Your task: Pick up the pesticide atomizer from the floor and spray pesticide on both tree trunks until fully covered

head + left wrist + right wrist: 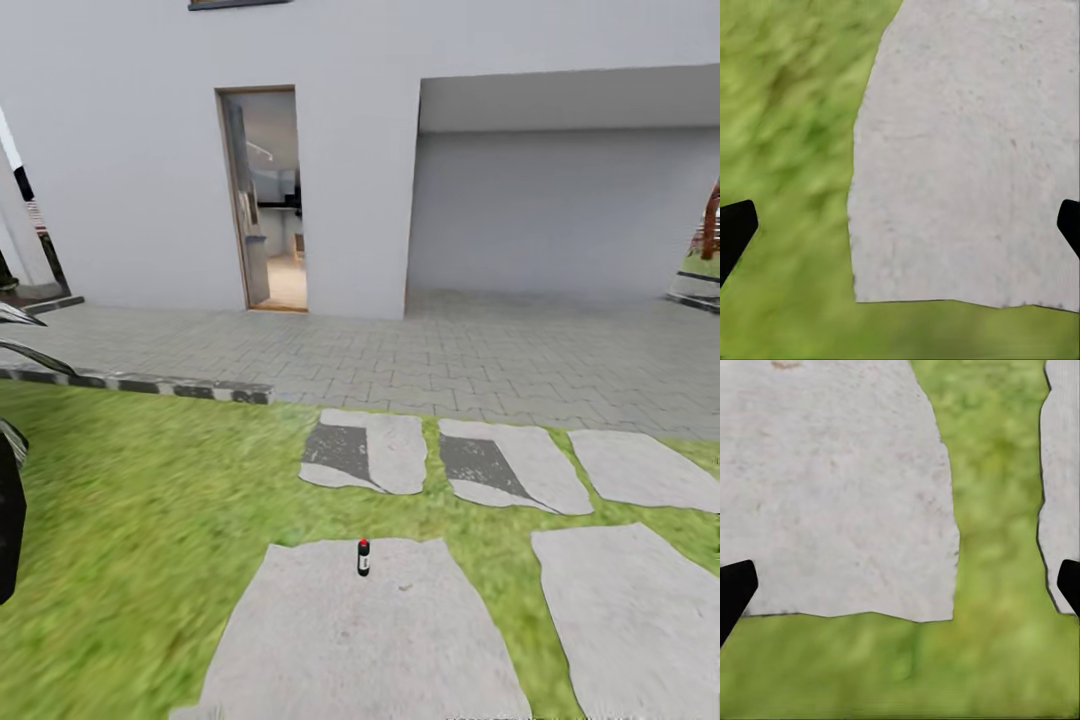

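Grey stone slab [360, 640] in the lawn [130, 520], and standing upright on it, toward its far edge, is the pesticide atomizer [363, 558]: a small dark bottle with a red cap and a pale band or label around the middle. It's too tiny in the head view to make out a nozzle or trigger. It stands on its own, nothing touching it, grass all round the slab.

More pale slabs [510, 465] lie beyond it and to the right, two of them with darker patches. Past those runs grey brick paving [480, 350] up to a white house wall [130, 150] with an open doorway [272, 200] showing a lit room inside.

Left wrist view looks down on grass and a slab edge, with the left gripper [900, 229] fingers [735, 229] as black tips far apart at either side of the view, nothing between them. Same deal for the right gripper [900, 589]: its fingers [735, 589] are spread wide over slab and grass, holding nothing.
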Robot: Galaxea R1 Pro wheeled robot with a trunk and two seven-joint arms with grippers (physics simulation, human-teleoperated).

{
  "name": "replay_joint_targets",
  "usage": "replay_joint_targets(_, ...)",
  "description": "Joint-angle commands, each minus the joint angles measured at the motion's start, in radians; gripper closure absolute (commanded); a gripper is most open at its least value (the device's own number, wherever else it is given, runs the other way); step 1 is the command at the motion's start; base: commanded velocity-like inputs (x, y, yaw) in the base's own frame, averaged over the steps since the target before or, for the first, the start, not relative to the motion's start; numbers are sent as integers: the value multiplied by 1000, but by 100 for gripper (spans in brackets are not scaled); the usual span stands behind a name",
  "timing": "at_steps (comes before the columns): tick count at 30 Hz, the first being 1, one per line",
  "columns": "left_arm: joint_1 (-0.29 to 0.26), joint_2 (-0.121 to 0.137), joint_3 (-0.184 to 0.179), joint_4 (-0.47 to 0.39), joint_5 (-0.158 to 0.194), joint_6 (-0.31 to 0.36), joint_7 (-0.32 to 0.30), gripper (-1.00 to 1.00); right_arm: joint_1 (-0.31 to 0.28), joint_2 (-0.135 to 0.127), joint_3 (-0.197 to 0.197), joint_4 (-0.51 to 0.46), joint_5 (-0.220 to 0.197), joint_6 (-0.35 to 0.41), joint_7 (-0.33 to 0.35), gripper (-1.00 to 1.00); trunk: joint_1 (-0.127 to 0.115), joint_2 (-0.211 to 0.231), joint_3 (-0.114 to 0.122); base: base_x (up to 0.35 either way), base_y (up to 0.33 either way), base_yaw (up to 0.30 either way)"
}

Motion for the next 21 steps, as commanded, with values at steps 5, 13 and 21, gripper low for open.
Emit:
replay_joint_targets(5, 0, 0, 0, 0, 0, 0, 0, -100, 0, 0, 0, 0, -1, 0, 0, -100, 0, 0, 5, 0, 307, -217)
replay_joint_targets(13, 0, 0, 0, 0, 0, 0, 0, -100, 0, 0, 0, 0, -1, 0, 0, -100, 0, 0, 12, 0, 307, -217)
replay_joint_targets(21, 0, 0, 0, -1, -1, 0, 0, -100, 0, 0, 0, 0, -1, 0, 0, -100, 0, 0, 19, 0, 307, -217)
